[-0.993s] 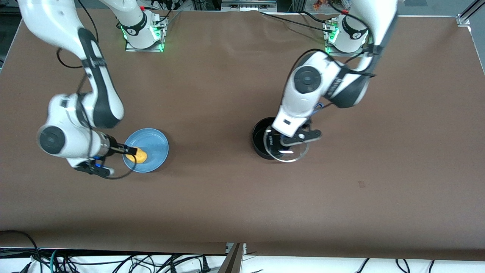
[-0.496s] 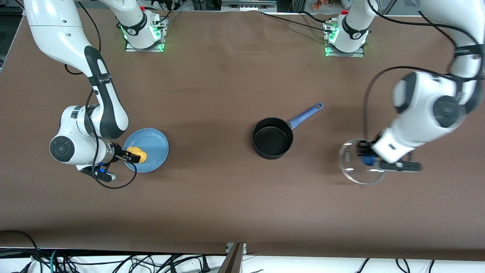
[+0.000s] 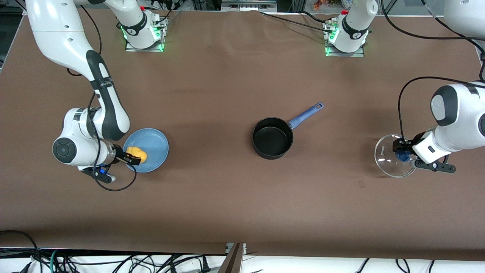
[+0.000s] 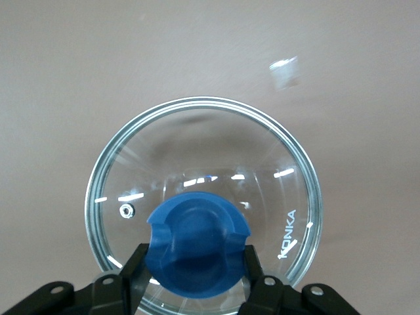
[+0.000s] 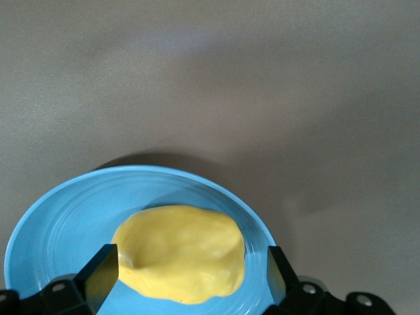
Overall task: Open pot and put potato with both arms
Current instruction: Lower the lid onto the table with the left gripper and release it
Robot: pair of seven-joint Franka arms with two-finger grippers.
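The black pot (image 3: 273,142) stands uncovered mid-table, its blue handle (image 3: 305,113) pointing toward the left arm's base. My left gripper (image 3: 402,154) is shut on the blue knob (image 4: 197,230) of the clear glass lid (image 3: 384,159), holding it low over the table near the left arm's end; the lid also fills the left wrist view (image 4: 197,144). The yellow potato (image 3: 138,152) lies on the light-blue plate (image 3: 156,146). My right gripper (image 3: 132,157) is open, with one finger on each side of the potato (image 5: 177,252) on the plate (image 5: 59,230).
Bare brown tabletop lies between the plate and the pot and between the pot and the lid. The two arm bases (image 3: 142,28) (image 3: 346,32) stand at the table's edge farthest from the front camera. Cables hang past the nearest edge.
My left arm has carried the lid from over the pot toward the left arm's end of the table, leaving the pot uncovered. My right gripper has stayed at the potato, shifting only slightly.
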